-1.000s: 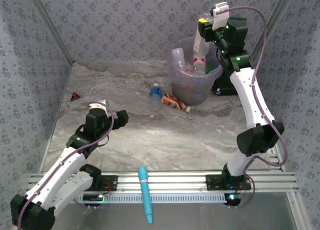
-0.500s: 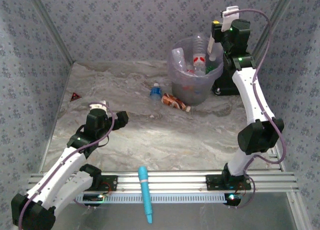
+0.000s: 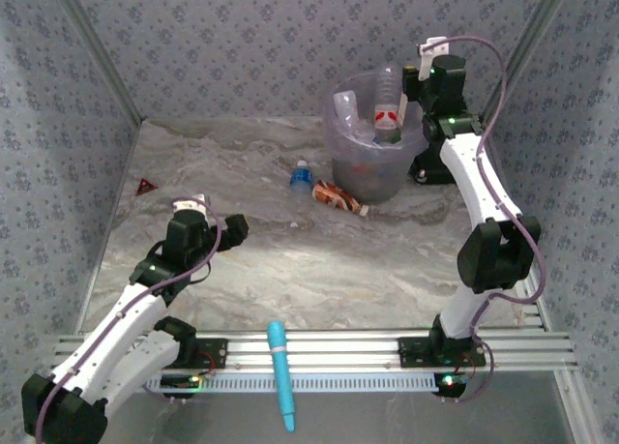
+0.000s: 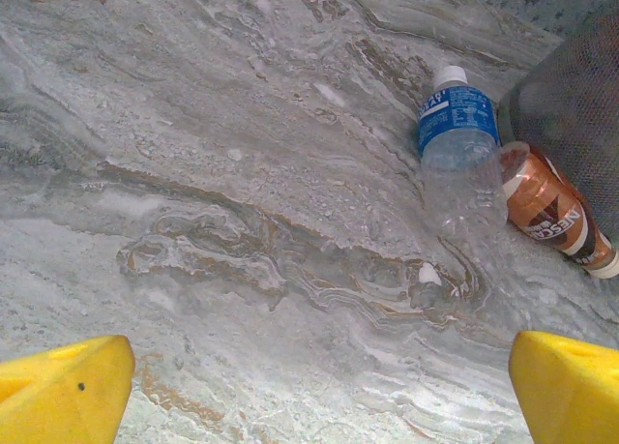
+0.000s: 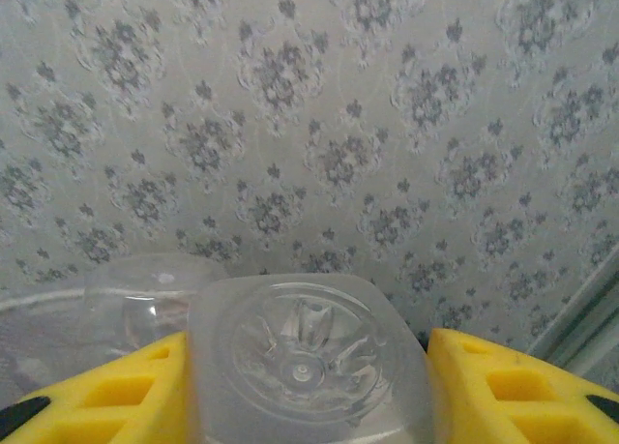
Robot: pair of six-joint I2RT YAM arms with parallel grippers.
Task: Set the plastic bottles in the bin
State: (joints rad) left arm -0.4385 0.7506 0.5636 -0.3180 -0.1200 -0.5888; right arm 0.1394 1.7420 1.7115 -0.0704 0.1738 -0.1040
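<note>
Step in hand: deposit. The right gripper is clenched on a clear bottle (base facing the wrist camera) at the far-right rim of the bin, which stands by the bench's far edge, right of centre. Carry the bottle inside the rim, over a gap between the bottles already inside, then release.

The left gripper is spread, empty, over the left of the bench. It faces a blue-labelled bottle and a brown Nescafé bottle at the bin's foot.

Compared with one second ago, the right gripper has dropped toward the rim. The left arm and both loose bottles are unchanged.

Pale-purple bin, blue-labelled bottle, grey-marbled table
</note>
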